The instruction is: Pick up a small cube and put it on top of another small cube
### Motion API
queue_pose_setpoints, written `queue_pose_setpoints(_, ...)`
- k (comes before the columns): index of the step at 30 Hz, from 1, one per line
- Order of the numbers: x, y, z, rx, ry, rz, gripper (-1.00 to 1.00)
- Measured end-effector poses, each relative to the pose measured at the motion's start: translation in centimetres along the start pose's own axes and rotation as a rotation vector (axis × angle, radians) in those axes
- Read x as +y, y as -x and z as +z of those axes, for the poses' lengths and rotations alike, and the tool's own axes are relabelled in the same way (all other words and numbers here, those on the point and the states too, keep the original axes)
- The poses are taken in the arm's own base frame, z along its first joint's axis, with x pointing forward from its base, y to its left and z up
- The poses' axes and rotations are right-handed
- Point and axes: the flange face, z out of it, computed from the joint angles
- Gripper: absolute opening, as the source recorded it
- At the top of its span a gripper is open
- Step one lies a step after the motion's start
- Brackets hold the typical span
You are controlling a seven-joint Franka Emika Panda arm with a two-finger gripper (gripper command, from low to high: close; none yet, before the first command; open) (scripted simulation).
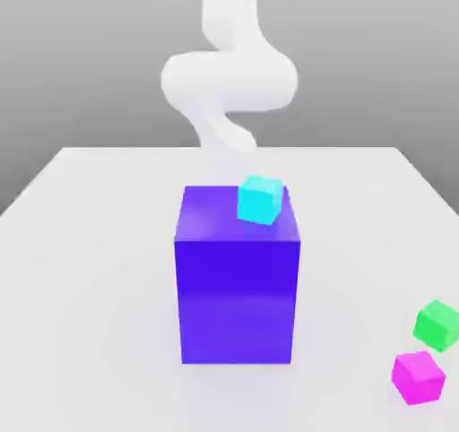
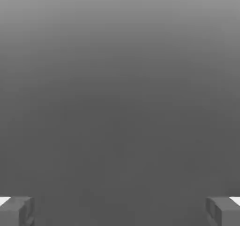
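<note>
On table (image 1: pixel 90 242): glossy small cube (image 1: pixel 418 377) beside green cube (image 1: pixel 438 324); blocky fingers (image 2: pixel 16 211) spread wide, seemingly empty.

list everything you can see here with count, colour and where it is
big block: 1, blue-violet, standing in the middle of the table
cyan cube: 1, cyan, on the big block's top face toward the exterior view's right
green cube: 1, green, on the table at the exterior view's right near edge
magenta cube: 1, magenta, on the table just in front of the green cube
table: 1, white
arm: 1, white, behind the big block
gripper: 1, grey fingers wide apart, nothing between them
</note>
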Motion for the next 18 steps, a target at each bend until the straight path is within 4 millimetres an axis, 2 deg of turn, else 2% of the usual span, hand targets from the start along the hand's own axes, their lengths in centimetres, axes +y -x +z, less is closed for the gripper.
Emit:
queue_pose_setpoints(5,-2.4,3.8,9.5,-0.083,0.107,-0.033,0.00)
queue_pose_setpoints(9,-3.3,8.0,16.4,-0.152,0.181,-0.063,0.00)
queue_pose_setpoints(14,-3.3,14.3,24.3,-0.246,0.263,-0.103,0.00)
queue_pose_setpoints(18,-2.5,20.6,29.6,-0.330,0.319,-0.141,0.00)
